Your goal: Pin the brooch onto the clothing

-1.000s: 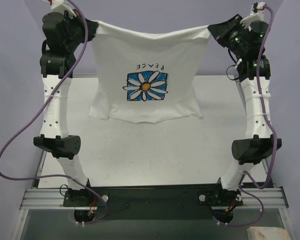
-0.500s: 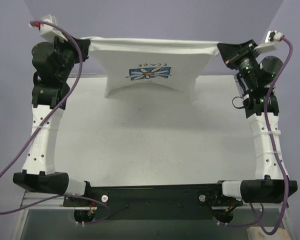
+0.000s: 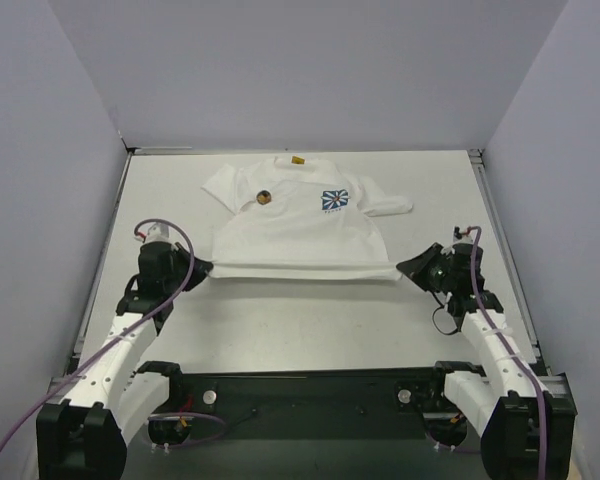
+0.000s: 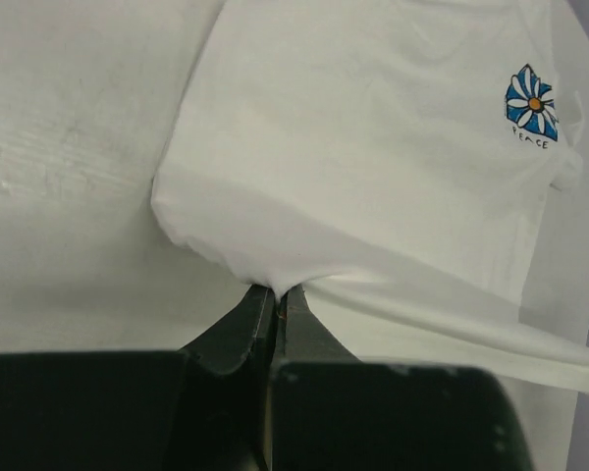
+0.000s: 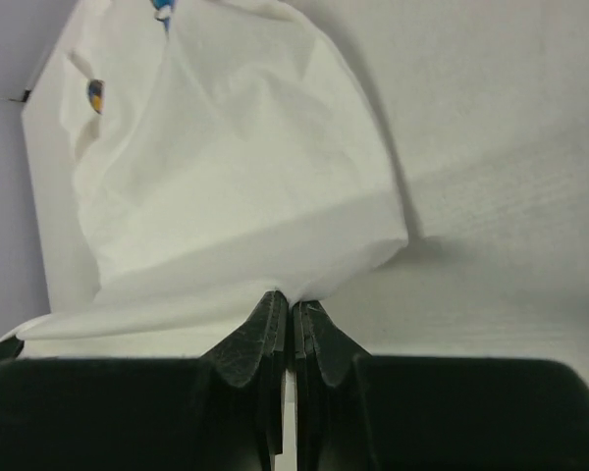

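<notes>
Left gripper (image 3: 202, 268): the two fingers are pressing together on the near-left corner of the hem (image 3: 300, 268). In the left wrist view the cloth is bunching right at the tips.
Right gripper (image 3: 405, 271): it is clamping the near-right corner of the same hem with a small gap between the fingers, where the cloth is held.
Hem: it is running left to right in a straight, taut line between the two grippers, low over the table (image 3: 310, 325).
T-shirt (image 3: 300, 235): it is lying spread flat, its long axis running near to far and its collar (image 3: 280, 163) pointing away from the arms.
Brooch (image 3: 263, 197): it is sitting on the chest of the T-shirt, beyond the hem and left of the garment's midline, well apart from both grippers. It is probably already fastened, though the disc is too small to show whether a pin is passing through the cloth.
Daisy print (image 3: 334, 200): it is lying beside the brooch, on the right half of the chest.
Reach to the brooch: it is lying farther out and inward from the left gripper, so the left arm is the nearer one. Either gripper would have to let go of the hem first.
Yellow tag (image 3: 298, 159): it is resting at the collar, the farthest item.
</notes>
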